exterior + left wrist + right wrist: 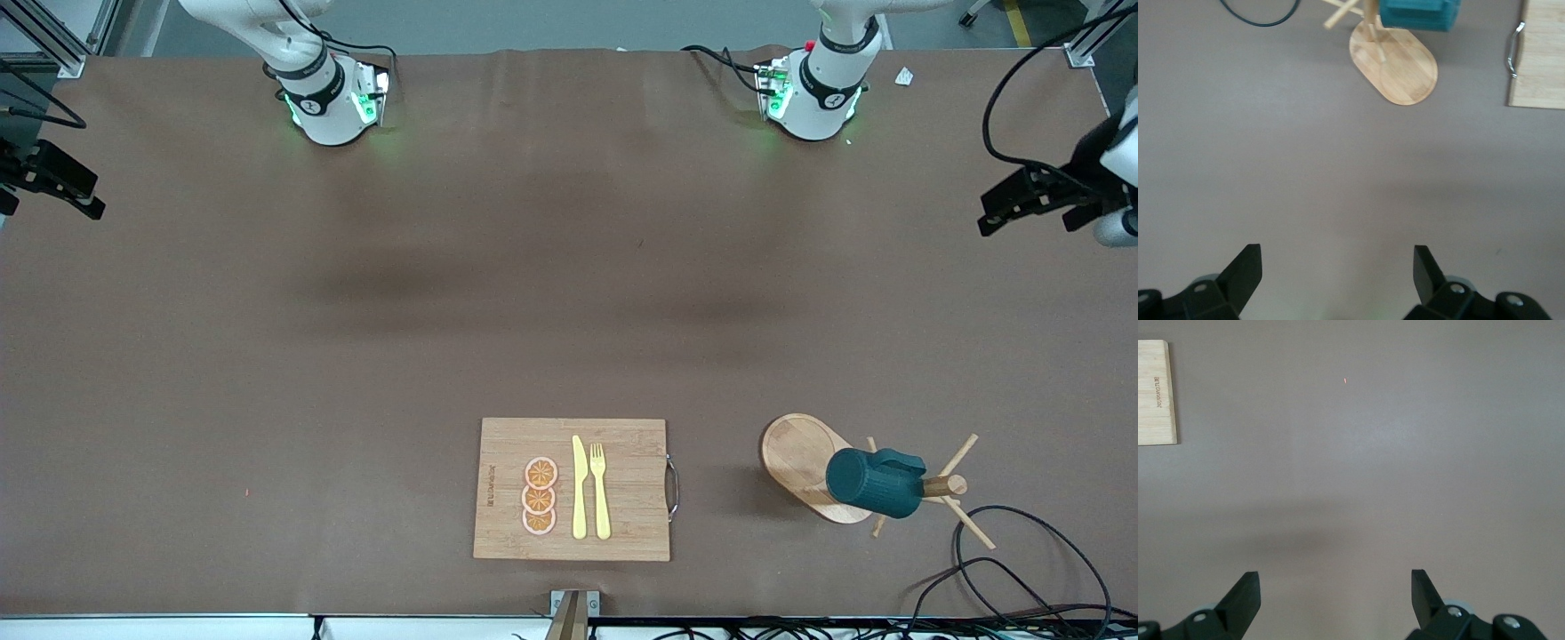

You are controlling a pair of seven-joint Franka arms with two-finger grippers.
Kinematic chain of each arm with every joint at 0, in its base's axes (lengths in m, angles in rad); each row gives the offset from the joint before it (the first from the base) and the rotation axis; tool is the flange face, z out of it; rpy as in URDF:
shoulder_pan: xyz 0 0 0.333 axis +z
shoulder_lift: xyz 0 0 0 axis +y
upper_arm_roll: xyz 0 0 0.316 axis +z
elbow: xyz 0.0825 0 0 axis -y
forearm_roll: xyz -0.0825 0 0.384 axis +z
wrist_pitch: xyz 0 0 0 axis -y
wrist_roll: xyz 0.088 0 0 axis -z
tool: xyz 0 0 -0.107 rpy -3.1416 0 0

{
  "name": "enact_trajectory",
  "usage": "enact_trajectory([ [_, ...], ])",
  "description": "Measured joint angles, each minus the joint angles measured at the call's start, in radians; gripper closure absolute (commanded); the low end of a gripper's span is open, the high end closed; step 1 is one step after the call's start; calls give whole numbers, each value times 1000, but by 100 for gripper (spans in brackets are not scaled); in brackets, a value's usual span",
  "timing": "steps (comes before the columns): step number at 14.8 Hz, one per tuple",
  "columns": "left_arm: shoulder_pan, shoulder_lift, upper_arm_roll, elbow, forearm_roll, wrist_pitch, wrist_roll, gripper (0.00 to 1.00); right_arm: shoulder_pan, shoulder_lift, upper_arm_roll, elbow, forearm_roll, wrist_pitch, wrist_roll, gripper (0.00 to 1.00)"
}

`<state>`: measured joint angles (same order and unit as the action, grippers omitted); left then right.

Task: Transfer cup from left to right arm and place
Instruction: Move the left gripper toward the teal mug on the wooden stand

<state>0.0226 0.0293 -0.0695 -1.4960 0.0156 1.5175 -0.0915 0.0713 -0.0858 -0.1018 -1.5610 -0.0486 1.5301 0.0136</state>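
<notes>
The left gripper [1338,267] and right gripper [1336,590] hang over bare tabletop [356,311], jaws spread, empty. Well apart from both, the cup [876,483] hangs on a wooden rack [805,462].

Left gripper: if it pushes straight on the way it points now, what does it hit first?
Likely bare table: the open left gripper faces brown surface, with the mug tree and cup farther along.

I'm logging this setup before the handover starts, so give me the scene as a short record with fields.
cup: dark teal mug, hung on a peg of the wooden mug tree, toward the left arm's end
cutting board: holds three orange slices, yellow knife, yellow fork
left gripper: open, holding nothing, over bare table
right gripper: open, holding nothing, over bare table
task progress: cup not yet picked up
</notes>
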Motion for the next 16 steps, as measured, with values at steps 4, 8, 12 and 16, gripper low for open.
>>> enact_trajectory([
  [4,5,87,2,21,-15,106,-21,0,0,0,0,-1,0,0,0,0],
  [8,-4,155,-2,26,-19,212,-182,0,0,0,0,-1,0,0,0,0],
  [12,-8,204,-3,28,-20,311,-338,0,0,0,0,-1,0,0,0,0],
  [16,-9,229,-3,28,-20,341,-511,0,0,0,0,-3,0,1,0,0],
])
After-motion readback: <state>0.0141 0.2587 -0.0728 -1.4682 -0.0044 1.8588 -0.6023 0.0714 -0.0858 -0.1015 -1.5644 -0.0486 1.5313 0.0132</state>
